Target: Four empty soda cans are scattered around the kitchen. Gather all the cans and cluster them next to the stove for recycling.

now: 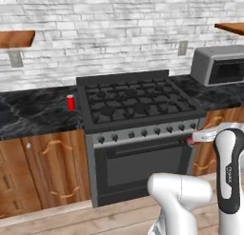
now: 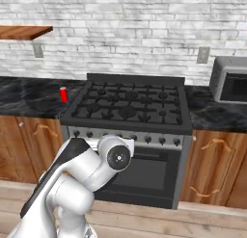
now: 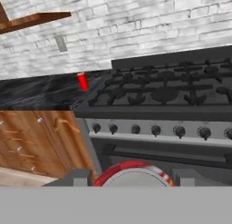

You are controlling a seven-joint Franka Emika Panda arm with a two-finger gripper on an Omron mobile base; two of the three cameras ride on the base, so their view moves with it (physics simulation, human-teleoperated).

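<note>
My gripper is shut on a red soda can. Its silver top and red rim sit between the two finger tips in the hand view. In the left base view the gripper hangs in front of the stove's right front corner, and a bit of the held red can shows there. The black gas stove stands straight ahead. A second red soda can stands upright on the dark counter just left of the stove.
A grey microwave sits on the counter right of the stove. Wooden shelves hang on the brick wall. Wooden cabinets flank the oven door below the black marble counter.
</note>
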